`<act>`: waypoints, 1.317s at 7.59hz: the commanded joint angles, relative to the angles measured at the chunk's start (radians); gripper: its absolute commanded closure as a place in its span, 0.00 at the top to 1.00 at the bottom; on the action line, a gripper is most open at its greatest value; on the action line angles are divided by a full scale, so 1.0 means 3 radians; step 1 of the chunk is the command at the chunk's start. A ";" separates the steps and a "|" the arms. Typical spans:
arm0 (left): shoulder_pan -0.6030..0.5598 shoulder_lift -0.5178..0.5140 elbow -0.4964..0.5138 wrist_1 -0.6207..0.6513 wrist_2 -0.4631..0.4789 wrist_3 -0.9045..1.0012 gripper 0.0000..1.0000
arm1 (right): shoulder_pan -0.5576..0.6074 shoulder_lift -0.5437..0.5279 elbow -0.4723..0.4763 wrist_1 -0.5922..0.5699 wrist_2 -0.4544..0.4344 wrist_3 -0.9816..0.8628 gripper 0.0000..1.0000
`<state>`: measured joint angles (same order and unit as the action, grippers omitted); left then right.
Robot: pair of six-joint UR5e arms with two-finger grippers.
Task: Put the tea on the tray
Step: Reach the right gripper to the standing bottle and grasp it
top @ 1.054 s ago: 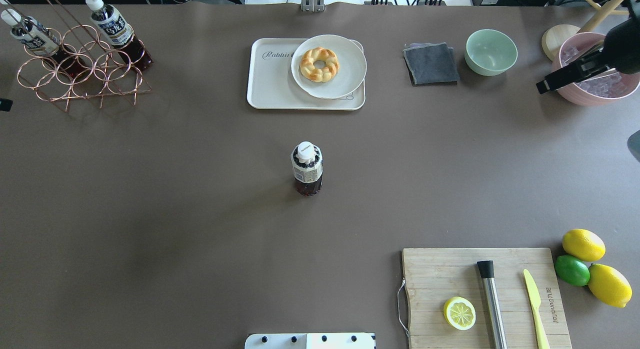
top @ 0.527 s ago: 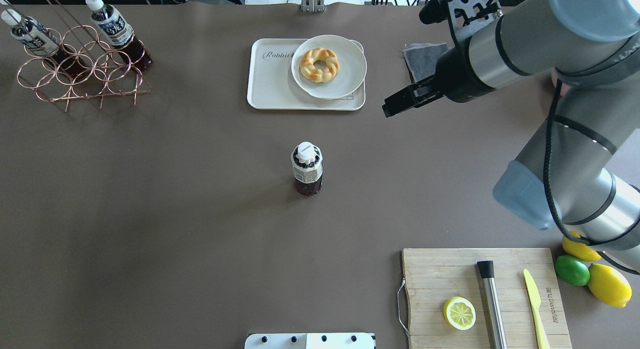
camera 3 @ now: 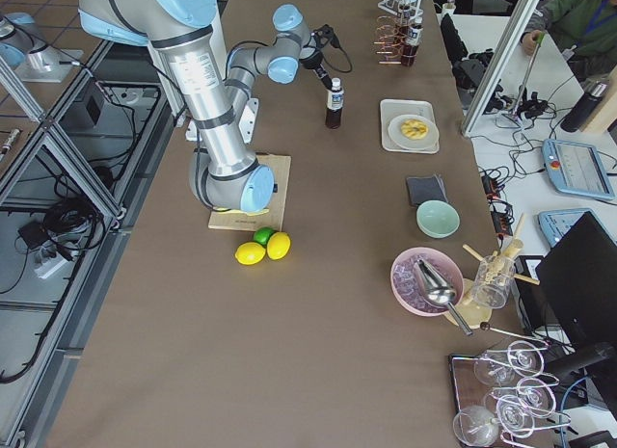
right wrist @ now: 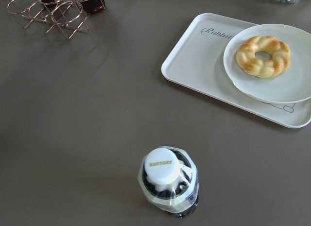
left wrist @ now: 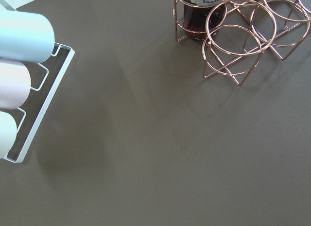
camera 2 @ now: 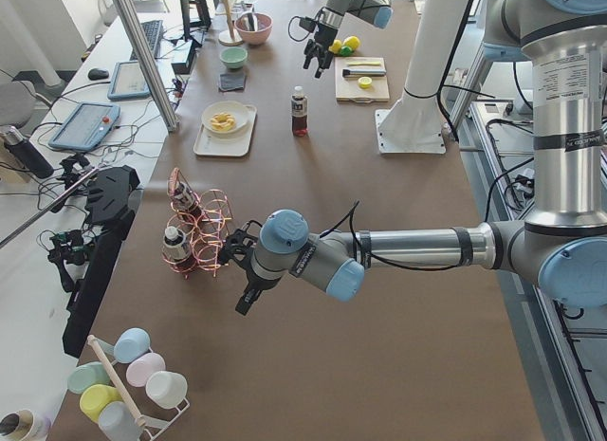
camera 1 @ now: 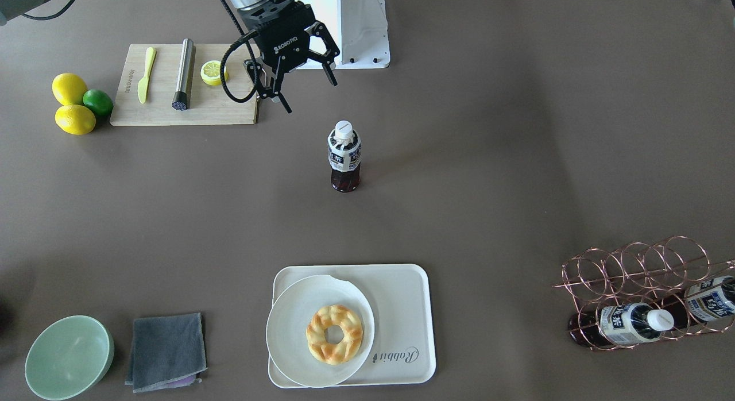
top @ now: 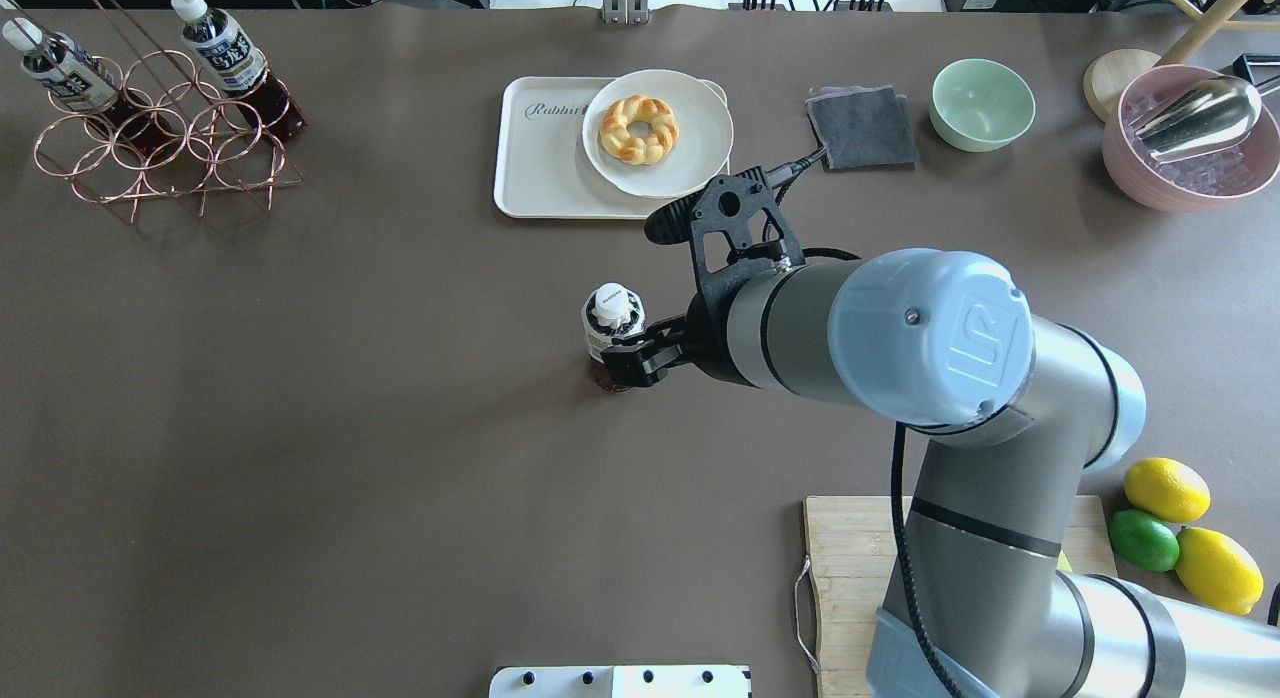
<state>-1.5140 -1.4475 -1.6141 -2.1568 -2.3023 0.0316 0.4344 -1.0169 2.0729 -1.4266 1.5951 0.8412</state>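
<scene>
The tea (top: 612,323) (camera 1: 344,157) stands upright mid-table, a small bottle of dark liquid with a white cap, also seen low in the right wrist view (right wrist: 169,187). My right gripper (camera 1: 309,96) (top: 640,358) hangs open just on the robot's side of the tea, with nothing between its fingers. The cream tray (top: 540,168) (camera 1: 402,309) (right wrist: 194,60) lies beyond the bottle, a plate filling its right half. My left gripper (camera 2: 242,284) shows only in the exterior left view, beside a copper rack, and whether it is open or shut I cannot tell.
A white plate (top: 655,128) holding a doughnut sits on the tray. The copper rack (top: 165,128) at the far left holds two more bottles. Cutting board (camera 1: 184,85), lemons and lime (top: 1165,533), grey cloth (top: 862,128), green bowl (top: 982,103), pink bowl (top: 1190,168).
My right arm has swept in from the far right and forward, bringing its gripper down beside the tea. The bottle has not moved.
</scene>
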 commanded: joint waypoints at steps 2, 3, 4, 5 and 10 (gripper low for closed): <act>-0.0005 -0.0002 0.0037 -0.0005 -0.0001 0.0012 0.99 | -0.0211 0.0168 -0.0211 -0.0005 -0.0555 0.0070 0.96; -0.0005 -0.0002 0.0032 -0.0005 -0.0006 0.0012 0.99 | -0.0211 0.0173 -0.0262 -0.0005 -0.0663 0.0059 0.96; -0.0005 0.0018 0.0027 -0.0015 -0.0006 0.0012 0.99 | -0.0211 0.0173 -0.0293 -0.0005 -0.0755 0.0059 0.96; -0.0005 0.0019 0.0027 -0.0015 -0.0006 0.0012 0.99 | -0.0231 0.0295 -0.0384 -0.0025 -0.0847 0.0064 0.95; 0.0000 0.0019 0.0027 -0.0015 -0.0006 0.0012 0.99 | -0.0262 0.0439 -0.0625 -0.0031 -0.0996 0.0059 0.87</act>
<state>-1.5142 -1.4418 -1.6062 -2.1614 -2.3041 0.0353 0.3572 -0.8866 1.9008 -1.4365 1.3110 0.8642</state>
